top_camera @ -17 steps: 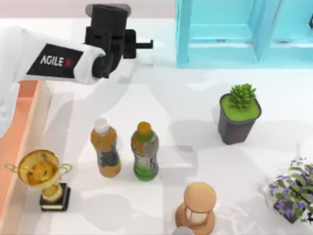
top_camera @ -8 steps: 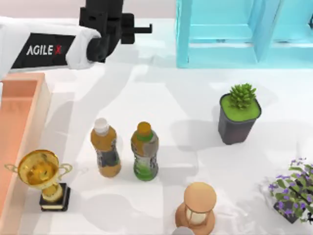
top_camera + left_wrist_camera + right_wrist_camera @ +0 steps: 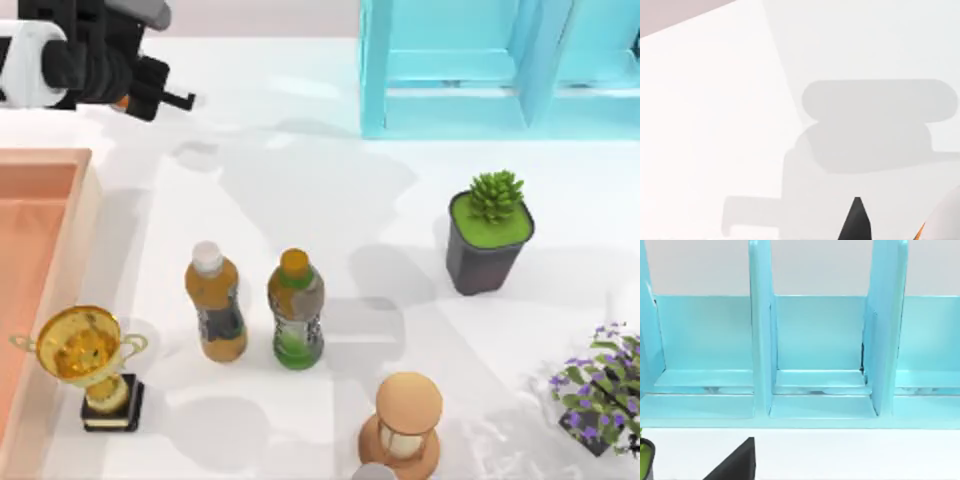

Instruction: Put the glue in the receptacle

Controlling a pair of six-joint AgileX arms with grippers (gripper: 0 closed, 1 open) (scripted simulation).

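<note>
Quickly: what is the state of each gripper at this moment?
Left gripper: at the table's far left corner, beyond the receptacle; open or closed cannot be told.
Right gripper: facing the turquoise shelf; state cannot be told.

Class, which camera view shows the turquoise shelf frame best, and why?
The right wrist view: it faces the shelf frame head-on, showing its open compartments and dividers. The top view sees it from above, cropped at the picture's edge.

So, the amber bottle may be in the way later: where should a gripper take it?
Probably take the amber bottle by the neck just under its cap, from above. It stands upright, and the green bottle stands close at its right, so close the fingers across the near and far sides. The left gripper is at far left.
</note>
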